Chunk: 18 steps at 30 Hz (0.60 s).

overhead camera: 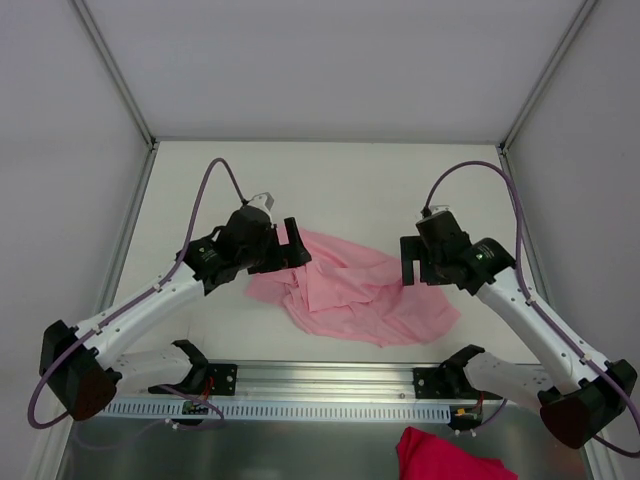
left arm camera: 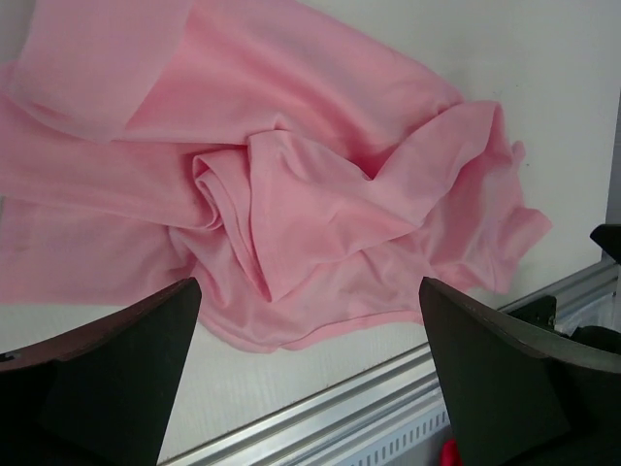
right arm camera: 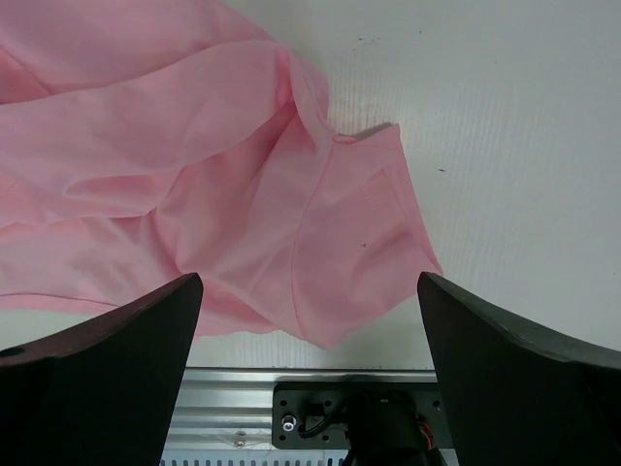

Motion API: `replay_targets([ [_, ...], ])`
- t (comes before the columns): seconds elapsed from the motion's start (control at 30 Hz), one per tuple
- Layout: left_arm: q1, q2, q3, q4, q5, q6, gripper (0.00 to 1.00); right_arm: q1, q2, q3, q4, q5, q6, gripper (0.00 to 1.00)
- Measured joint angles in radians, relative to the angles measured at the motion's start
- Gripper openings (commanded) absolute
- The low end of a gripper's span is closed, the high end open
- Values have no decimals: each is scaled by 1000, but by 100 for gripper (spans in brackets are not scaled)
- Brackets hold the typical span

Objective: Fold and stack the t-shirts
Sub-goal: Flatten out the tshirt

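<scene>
A pale-pink t-shirt (overhead camera: 350, 290) lies crumpled on the white table between the two arms. It also shows in the left wrist view (left arm camera: 291, 194) and in the right wrist view (right arm camera: 243, 194), bunched in folds. My left gripper (overhead camera: 292, 247) hangs open and empty above the shirt's left edge; its jaws (left arm camera: 309, 379) stand wide apart. My right gripper (overhead camera: 412, 262) hangs open and empty above the shirt's right edge; its jaws (right arm camera: 309, 379) stand wide apart.
A metal rail (overhead camera: 320, 385) runs along the table's near edge with both arm bases on it. A darker red-pink cloth (overhead camera: 450, 458) lies below the rail at the bottom. Grey walls enclose the table on the left, back and right.
</scene>
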State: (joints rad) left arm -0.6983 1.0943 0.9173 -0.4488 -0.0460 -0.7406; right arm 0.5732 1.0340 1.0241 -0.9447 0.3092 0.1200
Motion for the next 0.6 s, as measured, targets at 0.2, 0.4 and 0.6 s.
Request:
replay_targets([
  [0.2,0,134,-54,127,114,-6,99,0,-19,-42,5,-8,19,100],
  [0.4,0,185,-122,185,176,-19,99,-1,-40,-54,1,6,34,100],
  [0.6,0,245,-154,276,233,-38,99,-82,-67,-37,-45,55,41,100],
])
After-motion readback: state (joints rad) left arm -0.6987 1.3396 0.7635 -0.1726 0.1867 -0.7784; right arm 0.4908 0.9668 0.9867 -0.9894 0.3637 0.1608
